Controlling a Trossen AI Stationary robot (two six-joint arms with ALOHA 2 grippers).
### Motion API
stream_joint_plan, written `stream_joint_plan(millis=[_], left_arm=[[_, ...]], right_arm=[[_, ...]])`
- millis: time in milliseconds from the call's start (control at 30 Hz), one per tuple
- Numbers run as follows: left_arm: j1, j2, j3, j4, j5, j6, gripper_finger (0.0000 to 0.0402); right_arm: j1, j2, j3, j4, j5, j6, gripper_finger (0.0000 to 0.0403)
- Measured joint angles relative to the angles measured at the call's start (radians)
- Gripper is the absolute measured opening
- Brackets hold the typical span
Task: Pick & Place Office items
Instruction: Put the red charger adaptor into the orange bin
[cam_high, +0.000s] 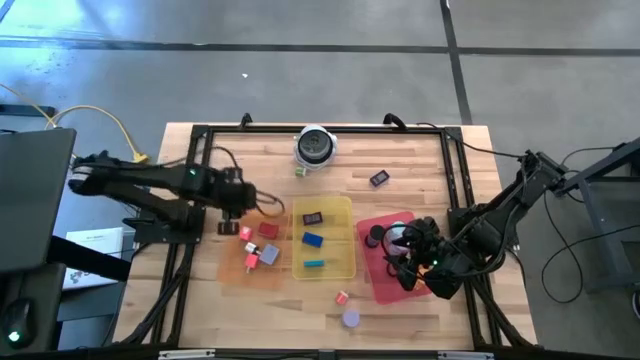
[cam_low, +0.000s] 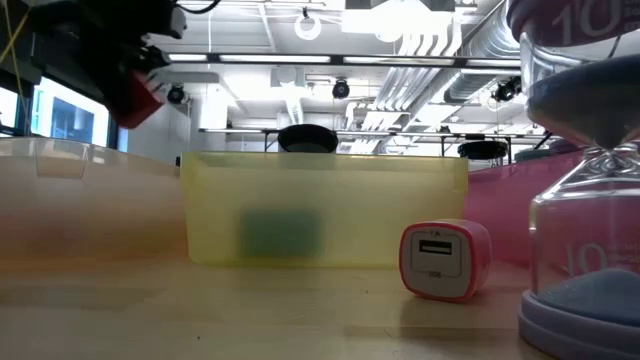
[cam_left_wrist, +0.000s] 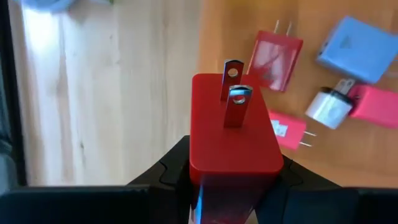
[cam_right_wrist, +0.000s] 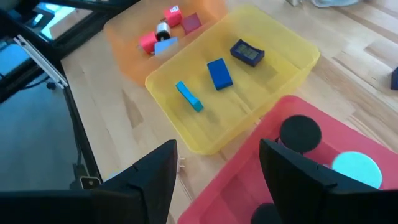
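Office items lie sorted in three trays: chargers in the orange tray (cam_right_wrist: 124, 28), blue blocks (cam_right_wrist: 218, 73) in the yellow tray (cam_right_wrist: 292, 43), sand timers (cam_right_wrist: 300, 131) in the red tray (cam_right_wrist: 236, 180). The left gripper (cam_left_wrist: 227, 180) hangs above the orange tray's edge, its jaws clamped on a red plug charger (cam_left_wrist: 233, 134), prongs up. The right gripper (cam_right_wrist: 214, 165) hovers over the red tray, jaws spread and empty

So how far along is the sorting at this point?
Done: several plug pieces lie in the orange tray, three blocks in the yellow tray, sand timers in the red tray. In hand: the left pincer grips a red charger over the orange tray. Left: a pink-rimmed charger and purple sand timer loose on the table. The right pincer hovers open over the red tray.
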Motion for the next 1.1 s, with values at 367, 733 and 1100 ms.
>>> stream_joint_plan(millis=[367, 733, 1100], left_arm=[[-0.029, 0.267, 0.000, 0.096, -0.025, 0.022, 0.0107], [0.011, 0.363, -0.001, 0.121, 0.061, 0.043, 0.0107], [0.051, 0.379, -0.030, 0.155, 0.104, 0.049, 0.0107]], right_arm=[[0.000, 0.000, 0.000, 0.069, 0.006, -0.029, 0.0217], [-0.018, 0.020, 0.000, 0.116, 0.002, -0.051, 0.0217], [-0.018, 0.079, 0.000, 0.168, -0.038, -0.088, 0.0217]])
